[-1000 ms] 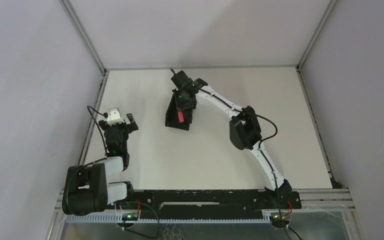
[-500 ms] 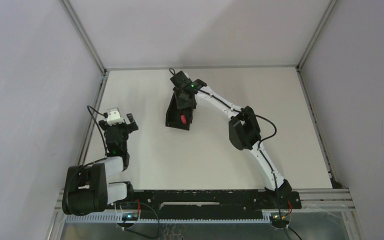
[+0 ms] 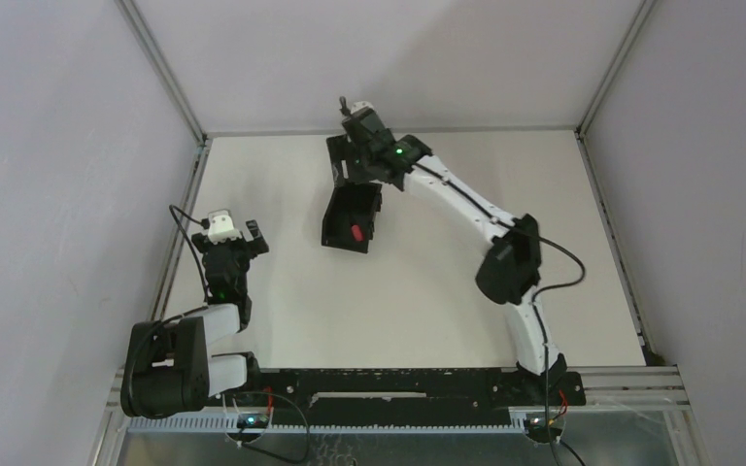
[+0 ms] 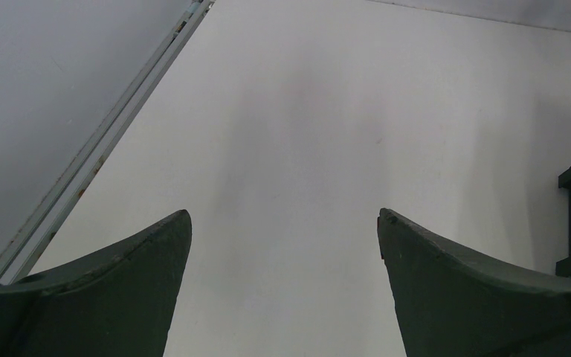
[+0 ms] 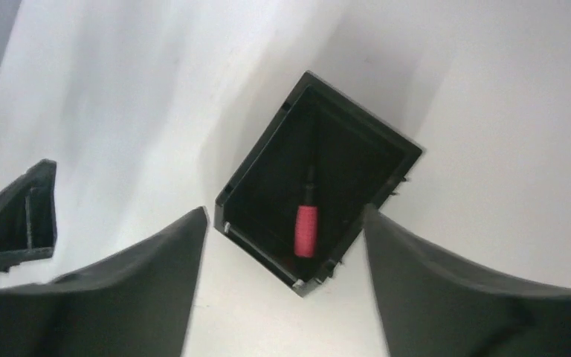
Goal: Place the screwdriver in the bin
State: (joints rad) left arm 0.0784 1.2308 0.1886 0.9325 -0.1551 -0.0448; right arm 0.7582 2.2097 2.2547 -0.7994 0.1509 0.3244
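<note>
**Screwdriver in the bin: we judge the task all but done**

Our right gripper point(image 5: 284, 213) hangs above the bin point(image 5: 268, 149), its 2 fingers spread wide and empty. Our left gripper point(image 4: 285, 216), well apart to the bin's left, is equally wide and empty. The screwdriver point(image 5: 306, 230) lies on the bin's floor, so we think only a retreat is left. Its long axis sits skewed to the bin's walls, roughly corner to corner: red handle toward 1 corner, thin shaft pointing at the opposite one.

The right gripper point(image 5: 284, 214) spreads wide, empty. Just beyond its fingertips sits the bin point(image 5: 268, 145), the screwdriver point(image 5: 305, 227) lying inside, red handle nearest the gripper.
</note>
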